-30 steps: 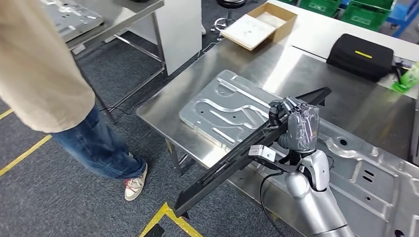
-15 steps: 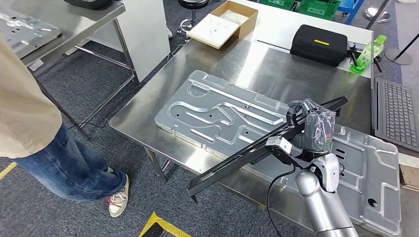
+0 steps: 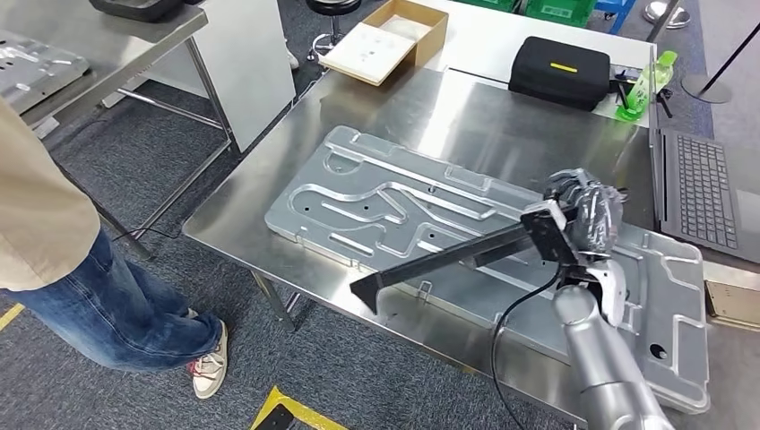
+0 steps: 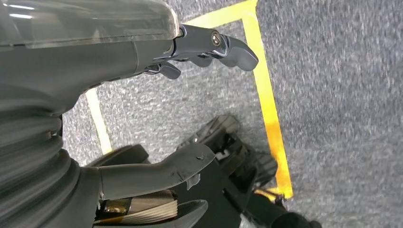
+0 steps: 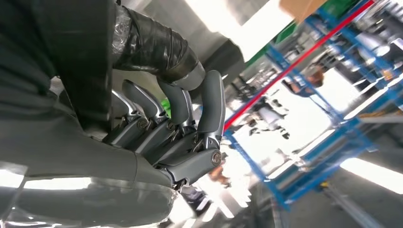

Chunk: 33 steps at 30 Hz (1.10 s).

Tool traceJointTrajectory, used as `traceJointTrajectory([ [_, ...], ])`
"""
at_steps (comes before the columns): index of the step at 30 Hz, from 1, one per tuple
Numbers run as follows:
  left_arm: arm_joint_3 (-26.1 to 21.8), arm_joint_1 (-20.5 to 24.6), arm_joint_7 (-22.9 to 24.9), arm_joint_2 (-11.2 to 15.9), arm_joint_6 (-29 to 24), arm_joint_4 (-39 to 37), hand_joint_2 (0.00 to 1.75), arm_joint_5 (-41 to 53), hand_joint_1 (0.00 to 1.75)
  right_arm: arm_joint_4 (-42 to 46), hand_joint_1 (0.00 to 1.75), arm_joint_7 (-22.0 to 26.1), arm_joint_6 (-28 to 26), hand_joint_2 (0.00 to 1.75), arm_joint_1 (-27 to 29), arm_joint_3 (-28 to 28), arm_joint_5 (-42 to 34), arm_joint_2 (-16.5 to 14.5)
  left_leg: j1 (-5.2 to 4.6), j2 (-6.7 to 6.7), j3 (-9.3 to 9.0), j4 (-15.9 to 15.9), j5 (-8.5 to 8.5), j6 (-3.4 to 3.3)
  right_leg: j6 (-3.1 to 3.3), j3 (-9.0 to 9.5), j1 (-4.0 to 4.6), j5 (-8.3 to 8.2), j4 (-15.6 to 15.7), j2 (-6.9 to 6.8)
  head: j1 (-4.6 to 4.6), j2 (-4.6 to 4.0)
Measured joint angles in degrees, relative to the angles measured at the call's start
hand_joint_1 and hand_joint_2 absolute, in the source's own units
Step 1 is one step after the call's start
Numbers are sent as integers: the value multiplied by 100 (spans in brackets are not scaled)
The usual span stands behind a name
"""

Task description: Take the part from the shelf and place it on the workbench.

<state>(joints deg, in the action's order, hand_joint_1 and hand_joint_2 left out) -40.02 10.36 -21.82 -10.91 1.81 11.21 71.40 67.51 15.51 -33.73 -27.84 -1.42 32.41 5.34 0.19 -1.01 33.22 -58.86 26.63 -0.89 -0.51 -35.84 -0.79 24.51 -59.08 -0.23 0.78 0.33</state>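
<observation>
With right hand [image 3: 587,215] clasped around the long black part [image 3: 448,264], lower level onto the workbench [image 3: 502,134], beside the embossed plate [image 3: 385,210].

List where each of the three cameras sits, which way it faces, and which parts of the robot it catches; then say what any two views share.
Head view: high on the body, looking forward and down at the steel workbench; shows the right arm, its right hand gripping the long black part.
Left wrist view: behind the left hand, facing grey carpet with yellow tape; fingers apart, holding nothing.
Right wrist view: behind the right hand, fingers wrapped around the black part, blurred blue racks beyond.
Shared: head and right wrist both show the right hand's grip.
</observation>
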Motion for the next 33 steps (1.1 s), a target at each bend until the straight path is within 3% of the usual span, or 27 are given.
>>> traceJointTrajectory([
  [2, 0, -1, -3, 4, 18, 0, 175, -3, 0, -114, 175, 75, -3, 175, -88, 121, -136, 20, 6, 21, 136, -314, 218, 43, 75, 28, -17, -22, 45, 0, -4, 0],
  [4, 0, -19, -6, 8, 38, 0, 175, -5, 0, -182, 175, 145, 26, 175, -117, 220, -273, 25, 19, 44, 484, -1054, 579, 57, 129, 8, 2, -15, 21, 1, -9, 0],
  [6, 0, -46, -5, 10, 50, 0, 175, -6, 0, -227, 175, 196, 61, 175, -117, 292, -354, 25, 24, 46, 776, -1622, 724, 65, 157, -34, 21, 9, -48, 27, -9, 0],
  [7, 0, -53, -5, 13, 53, 0, 175, -7, 0, -245, 175, 213, 66, 175, -117, 316, -364, 25, 25, 46, 793, -1630, 646, 63, 159, -57, 24, 26, -93, 47, -9, 0],
  [8, 0, -52, -4, 15, 54, 0, 175, -7, 0, -262, 175, 227, 67, 175, -117, 334, -360, 25, 26, 46, 710, -1435, 488, 53, 153, -79, 25, 48, -146, 69, -10, 0],
  [9, 0, -46, -4, 18, 55, 0, 175, -7, 0, -280, 175, 237, 61, 175, -118, 344, -354, 25, 27, 51, 566, -1122, 307, 33, 140, -103, 25, 75, -208, 88, -10, 0],
  [11, 0, -24, -4, 22, 57, 0, 175, -6, 0, -314, 175, 243, 37, 175, -121, 368, -336, 28, 15, 69, 326, -588, 127, -8, 88, -173, 45, 137, -352, 116, -8, 0],
  [14, 1, -16, -3, 25, 61, 0, 175, -5, 0, -359, 175, 242, -5, 175, -126, 398, -306, 37, -3, 80, 293, -448, 123, -71, -2, -239, 49, 152, -428, 131, -7, 0],
  [16, 2, -10, -2, 26, 62, 0, 175, -4, 0, -390, 175, 241, -12, 175, -130, 408, -287, 52, 7, 65, 279, -389, 68, -148, -64, -267, 32, 208, -499, 111, -7, 0],
  [18, 2, 2, -2, 26, 62, 0, 175, -4, 0, -423, 175, 232, 15, 175, -143, 422, -279, 67, 23, 51, 275, -344, 22, -214, -118, -435, 12, 478, -894, 87, -6, 0],
  [20, 1, 0, -2, 27, 62, 0, 175, -2, 0, -470, 175, 197, 105, 175, -158, 438, -293, 69, 22, 48, 290, -340, 13, -232, -163, -710, -2, 790, -1509, 80, -6, 0],
  [21, 1, -5, -2, 27, 64, 0, 175, 1, 0, -508, 175, 163, 175, 175, -173, 444, -299, 72, 23, 45, 293, -341, 13, -231, -179, -791, -12, 839, -1703, 76, -5, 0],
  [22, 1, -7, -2, 28, 65, 0, 175, 8, 0, -557, 175, 120, 253, 175, -205, 446, -298, 80, 24, 41, 294, -341, 12, -230, -190, -786, -22, 788, -1722, 69, -5, 0],
  [23, 4, -8, -2, 28, 63, 0, 175, 26, 0, -617, 131, 69, 340, 175, -262, 445, -283, 94, 25, 37, 289, -341, 12, -227, -193, -681, -33, 652, -1544, 59, -5, 0],
  [24, 10, -6, -2, 28, 59, 0, 175, 45, 0, -685, 87, 18, 429, 175, -339, 445, -264, 117, 26, 33, 283, -342, 11, -220, -188, -492, -42, 474, -1206, 44, -5, 0],
  [26, 34, -3, -1, 28, 44, 0, 175, 83, 0, -813, 0, -56, 570, 175, -504, 443, -229, 169, 15, 29, 280, -342, 10, -175, -145, -157, -23, 268, -565, 22, -5, 0],
  [27, 46, -3, 0, 28, 39, 0, 175, 92, 0, -865, 0, -85, 623, 175, -567, 442, -211, 191, 11, 29, 281, -337, 4, -141, -113, -75, -3, 239, -394, 16, -5, 0],
  [30, 65, -3, 3, 29, 42, 0, 175, 70, 0, -1058, 0, -246, 841, 175, -751, 374, -8, 261, 16, 33, 269, -299, -20, -30, -4, -48, 19, 201, -281, 21, -7, 0],
  [31, 67, -4, 2, 31, 47, 0, 175, 54, 0, -1143, 0, -330, 955, 175, -847, 319, 112, 300, 18, 39, 283, -342, 19, 1, 35, -30, 6, 172, -237, 22, -9, 0],
  [33, 66, -9, 0, 36, 60, 0, 175, 40, 0, -1339, 0, -506, 1208, 175, -1094, 180, 357, 391, 24, 52, 437, -707, 261, 39, 106, -3, -20, 122, -165, 17, -15, 0],
])
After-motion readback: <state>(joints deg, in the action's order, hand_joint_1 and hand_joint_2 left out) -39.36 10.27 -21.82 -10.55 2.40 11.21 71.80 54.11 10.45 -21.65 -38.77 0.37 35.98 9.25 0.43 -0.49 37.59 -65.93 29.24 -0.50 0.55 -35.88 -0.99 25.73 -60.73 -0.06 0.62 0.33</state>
